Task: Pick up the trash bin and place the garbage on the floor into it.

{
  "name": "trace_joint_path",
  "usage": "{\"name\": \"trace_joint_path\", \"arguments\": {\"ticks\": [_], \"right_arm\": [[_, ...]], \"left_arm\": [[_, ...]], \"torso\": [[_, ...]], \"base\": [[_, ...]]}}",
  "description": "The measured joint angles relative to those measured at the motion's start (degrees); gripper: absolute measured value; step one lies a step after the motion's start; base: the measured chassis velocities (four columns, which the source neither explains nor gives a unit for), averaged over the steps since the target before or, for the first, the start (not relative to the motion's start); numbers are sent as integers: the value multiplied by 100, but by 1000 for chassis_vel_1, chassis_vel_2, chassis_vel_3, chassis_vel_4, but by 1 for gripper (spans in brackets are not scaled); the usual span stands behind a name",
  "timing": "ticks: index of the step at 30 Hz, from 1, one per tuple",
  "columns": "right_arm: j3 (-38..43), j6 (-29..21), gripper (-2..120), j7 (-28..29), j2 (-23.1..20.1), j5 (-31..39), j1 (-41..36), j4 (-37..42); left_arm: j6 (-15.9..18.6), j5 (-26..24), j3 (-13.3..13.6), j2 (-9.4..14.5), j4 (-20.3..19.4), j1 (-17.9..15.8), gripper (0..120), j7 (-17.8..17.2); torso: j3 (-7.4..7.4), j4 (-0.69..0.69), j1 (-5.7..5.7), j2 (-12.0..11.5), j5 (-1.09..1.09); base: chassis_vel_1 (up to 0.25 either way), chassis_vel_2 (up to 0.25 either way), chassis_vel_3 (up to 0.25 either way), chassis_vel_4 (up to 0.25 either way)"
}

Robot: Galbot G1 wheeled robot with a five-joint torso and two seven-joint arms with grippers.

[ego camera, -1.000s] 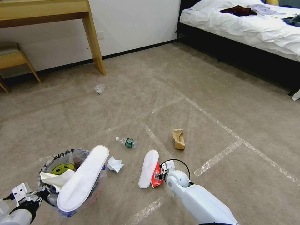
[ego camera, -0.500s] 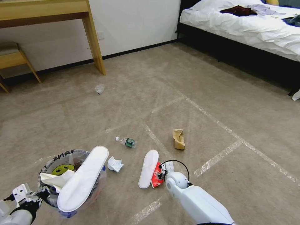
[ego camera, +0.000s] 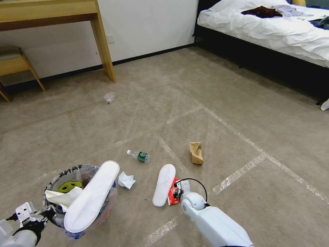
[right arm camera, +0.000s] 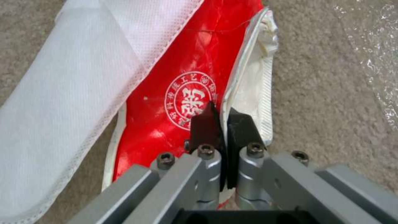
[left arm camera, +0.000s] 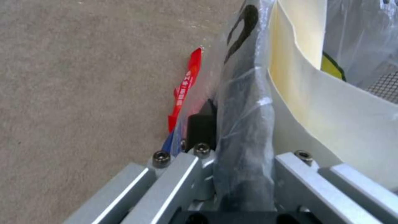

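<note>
The trash bin (ego camera: 109,202), lined with a clear bag, hangs low at my left. My left gripper (ego camera: 48,214) is shut on its rim (left arm camera: 244,124). A white slipper sole (ego camera: 90,195) and cream paper (ego camera: 60,197) stick out of it. My right gripper (ego camera: 176,193) is down on the floor, shut on the edge of a red wrapper (right arm camera: 186,71). That wrapper lies beside a second white sole (ego camera: 163,184), part of the garbage on the floor. Other garbage lies around: crumpled paper (ego camera: 126,180), a small bottle (ego camera: 138,156), a cardboard scrap (ego camera: 196,152), and a clear plastic scrap (ego camera: 109,97).
A wooden desk leg (ego camera: 102,44) and a stool (ego camera: 17,65) stand at the back left wall. A bed (ego camera: 274,31) with dark clothes on it runs along the back right. Clear tape lines (ego camera: 240,171) cross the carpet.
My right arm has moved down slightly, and its gripper has shut on the red wrapper. The bin stays held by my left gripper.
</note>
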Motion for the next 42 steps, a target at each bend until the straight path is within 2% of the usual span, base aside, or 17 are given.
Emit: {"name": "trace_joint_path", "arguments": {"ticks": [15, 23, 30, 37, 41, 42], "right_arm": [[605, 87, 0, 135, -592, -4, -306, 1122], [1016, 39, 0, 283, -1410, 13, -505, 1899], [1387, 83, 0, 323, -1767, 44, -604, 2419], [1621, 481, 0, 333, -1897, 220, -650, 3122], [1668, 990, 0, 68, -2006, 574, -580, 3790], [1668, 990, 0, 68, -2006, 574, -580, 3790]], "left_arm": [[27, -8, 49, 19, -76, -24, 1, -5], [39, -23, 89, 76, -93, -52, 1, -8], [48, -47, 90, 131, -148, -15, 1, -12], [57, -129, 73, 204, -209, -7, 1, -18], [66, -143, 89, 232, -224, -14, 1, -23], [66, -143, 89, 232, -224, -14, 1, -23]], "torso": [[0, 0, 0, 0, 1], [0, -1, 0, 0, 1], [0, -1, 0, 0, 1], [0, 0, 0, 0, 1], [0, 0, 0, 0, 0], [0, 0, 0, 0, 0]], "base": [[0, 0, 0, 0], [0, 0, 0, 0], [0, 0, 0, 0], [0, 0, 0, 0], [0, 0, 0, 0], [0, 0, 0, 0]]}}
